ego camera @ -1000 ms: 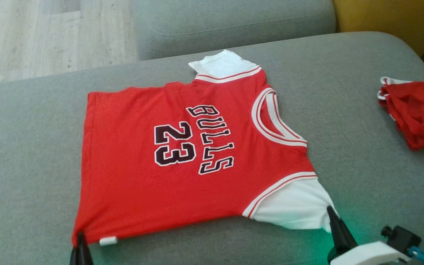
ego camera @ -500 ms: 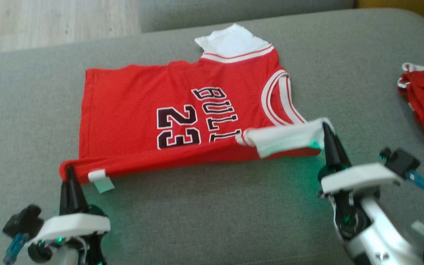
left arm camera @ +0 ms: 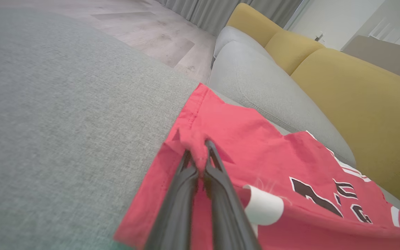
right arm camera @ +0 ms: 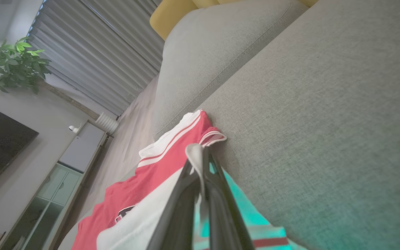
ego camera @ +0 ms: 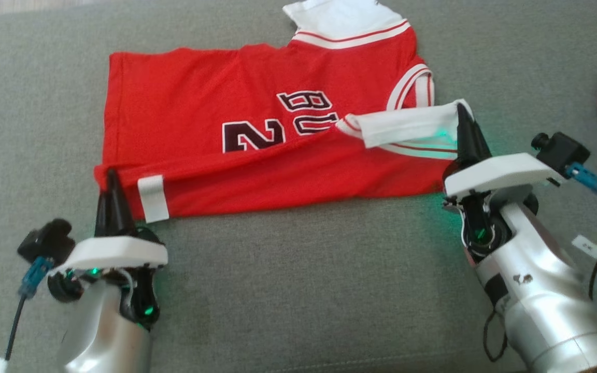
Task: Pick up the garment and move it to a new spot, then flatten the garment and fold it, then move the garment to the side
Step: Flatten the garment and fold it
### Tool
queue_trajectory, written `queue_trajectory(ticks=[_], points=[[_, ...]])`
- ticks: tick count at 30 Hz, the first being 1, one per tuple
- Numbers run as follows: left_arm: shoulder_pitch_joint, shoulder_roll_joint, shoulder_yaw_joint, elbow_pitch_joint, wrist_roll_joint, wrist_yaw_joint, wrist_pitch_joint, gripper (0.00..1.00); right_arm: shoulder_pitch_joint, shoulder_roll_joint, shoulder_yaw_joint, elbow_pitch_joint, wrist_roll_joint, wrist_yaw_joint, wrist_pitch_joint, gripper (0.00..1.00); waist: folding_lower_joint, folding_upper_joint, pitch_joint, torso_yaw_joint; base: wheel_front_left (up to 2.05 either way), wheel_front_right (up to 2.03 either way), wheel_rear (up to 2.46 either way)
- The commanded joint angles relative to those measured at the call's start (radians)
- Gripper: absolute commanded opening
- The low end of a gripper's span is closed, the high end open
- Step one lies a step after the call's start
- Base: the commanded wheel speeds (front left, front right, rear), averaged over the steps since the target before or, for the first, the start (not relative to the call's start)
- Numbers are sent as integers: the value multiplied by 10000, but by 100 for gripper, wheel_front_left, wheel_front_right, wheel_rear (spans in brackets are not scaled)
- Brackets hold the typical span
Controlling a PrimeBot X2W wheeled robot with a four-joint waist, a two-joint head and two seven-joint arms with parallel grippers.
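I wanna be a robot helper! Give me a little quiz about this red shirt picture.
1. True or false: the left gripper is pinching a corner of the red jersey.
2. What does the right gripper hold? A) the jersey's white sleeve B) a blue sock C) a hat
3. Fill in: the jersey lies on a grey sofa ____.
Key: 1 true; 2 A; 3 cushion.
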Motion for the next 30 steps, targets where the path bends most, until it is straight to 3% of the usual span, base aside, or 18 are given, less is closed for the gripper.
queue_trajectory(ticks=[1,2,5,8,9,14,18,23,30], points=[[-315,197,197,-115,59,36,-53,70,-351,235,58,-32,-171,-7,-125,35,-3,0,81,66,0,0,0],[-376,197,226,-77,88,79,-53,100,-445,251,99,7,-309,-7,-134,100,-3,0,97,79,0,0,0],[-378,197,513,-414,544,373,-53,100,-568,125,-313,-478,-1362,-7,-145,100,-3,0,101,65,0,0,0],[33,197,673,-1331,1922,641,-53,100,-114,69,-1193,-1668,-3195,-7,-147,100,-3,0,31,55,0,0,0],[33,197,673,-1331,1922,641,-53,100,-114,69,-1193,-1668,-3195,-7,-147,100,-3,0,31,55,0,0,0],[1124,197,544,-2306,3472,1014,-53,100,1279,259,-1942,-3036,-5961,-7,-149,100,-3,0,-298,62,0,0,0],[1916,197,366,-2574,4041,1241,-53,100,2295,397,-2405,-3410,-7329,-7,-149,100,-3,0,-664,88,0,0,0],[2851,197,221,-2511,4240,1395,-53,100,3438,481,-2926,-3335,-8059,-7,-150,100,-3,0,-1301,131,0,0,0],[4013,197,241,-2512,4121,1494,-53,100,4686,493,-2868,-3149,-8068,-7,-150,100,-3,0,-2201,87,0,0,0]])
